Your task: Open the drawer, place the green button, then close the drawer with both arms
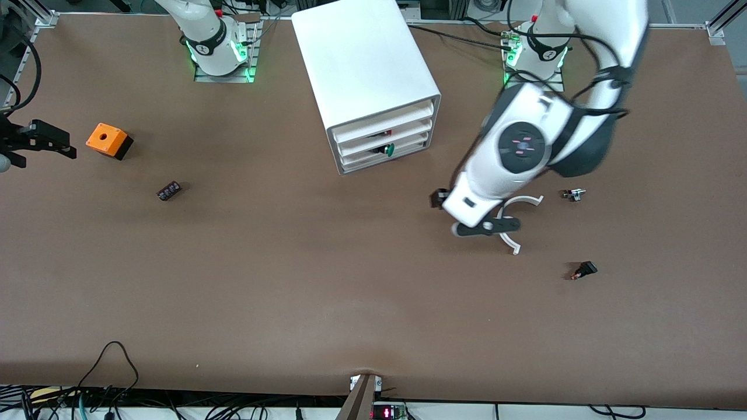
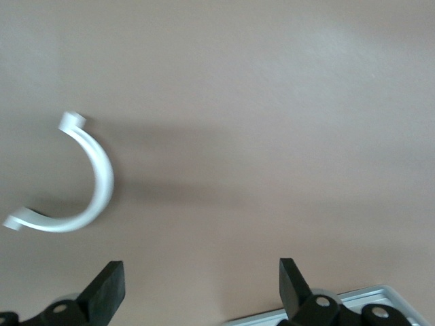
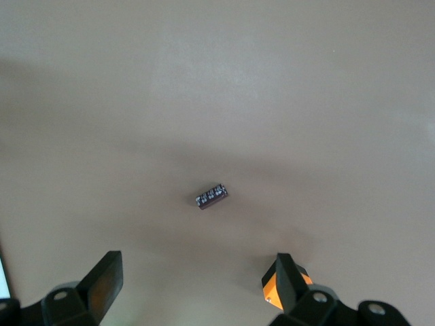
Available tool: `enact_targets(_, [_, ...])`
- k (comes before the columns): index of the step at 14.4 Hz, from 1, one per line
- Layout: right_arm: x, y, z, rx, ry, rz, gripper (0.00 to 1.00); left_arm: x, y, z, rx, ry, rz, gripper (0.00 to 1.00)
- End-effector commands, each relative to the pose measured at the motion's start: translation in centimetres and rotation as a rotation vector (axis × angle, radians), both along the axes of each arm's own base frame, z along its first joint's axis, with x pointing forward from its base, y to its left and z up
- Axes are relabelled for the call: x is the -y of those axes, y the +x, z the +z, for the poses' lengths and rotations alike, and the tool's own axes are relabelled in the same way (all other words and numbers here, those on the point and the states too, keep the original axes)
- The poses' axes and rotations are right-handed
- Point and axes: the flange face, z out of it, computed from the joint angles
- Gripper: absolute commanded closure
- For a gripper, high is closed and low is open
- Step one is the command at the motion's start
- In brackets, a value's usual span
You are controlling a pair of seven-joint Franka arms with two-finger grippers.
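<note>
The white cabinet (image 1: 362, 58) stands between the two arm bases. Its lowest drawer (image 1: 359, 160) sits level with the two drawers above it. The green cap of the button (image 1: 390, 149) shows at that drawer's front. My left gripper (image 1: 467, 213) hangs over the table nearer the front camera than the cabinet, toward the left arm's end. It is open and empty (image 2: 202, 278) over bare table beside a white C-shaped piece (image 2: 81, 183). My right gripper (image 1: 44, 140) is at the right arm's end of the table, open and empty (image 3: 197, 278).
An orange box with a hole (image 1: 108, 140) (image 3: 289, 288) lies beside the right gripper. A small black component (image 1: 168, 191) (image 3: 211, 195) lies nearer the front camera. The C-shaped piece (image 1: 516, 219), a small metal part (image 1: 575, 195) and a black switch with a red tip (image 1: 583, 270) lie near the left gripper.
</note>
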Motion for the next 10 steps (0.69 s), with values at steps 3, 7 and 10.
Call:
enact_targets(3, [-0.2,-1.7,-0.1,0.046,-0.019,0.004,0.00,-10.5,3.4,8.1,0.006,0.008,-0.141,0.00])
enact_targets(7, [-0.5,-1.8,0.5,0.046,-0.016,0.015,0.00,-17.4,3.3,10.5,-0.013,0.022,-0.201,0.00])
enact_targets(10, [-0.2,-2.2,0.3,0.016,0.004,0.059,0.00,-21.4,1.6,11.2,-0.020,0.053,-0.117,0.00])
